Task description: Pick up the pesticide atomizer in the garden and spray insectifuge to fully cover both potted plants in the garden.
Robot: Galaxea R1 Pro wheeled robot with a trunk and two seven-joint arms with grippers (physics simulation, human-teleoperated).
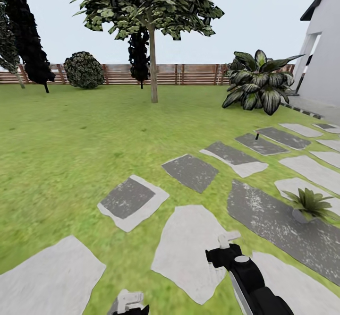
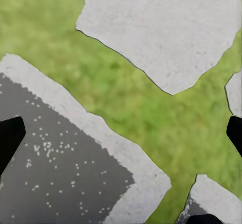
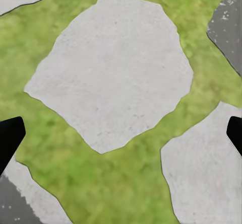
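The pesticide atomizer (image 1: 257, 136) is a tiny slim dark shape standing on a dark paving slab far ahead on the right. One potted plant (image 1: 309, 205), a small green rosette in a grey pot, sits on a slab at the right. The other potted plant (image 1: 257, 86), with pale-streaked leaves, stands farther back near the house. My right gripper (image 1: 228, 238) hangs low over the pale stones, well short of the atomizer. My left gripper (image 1: 129, 300) is at the lower edge. In the wrist views, the left gripper (image 2: 121, 136) and right gripper (image 3: 121, 133) are open, with only paving and grass between their fingers.
Irregular pale and dark grey stepping stones (image 1: 132, 201) run diagonally across the lawn toward the white house wall (image 1: 326, 60). A tree trunk (image 1: 153, 69) stands mid-lawn. A round bush (image 1: 84, 70) and dark trees line the brown slat fence (image 1: 189, 75).
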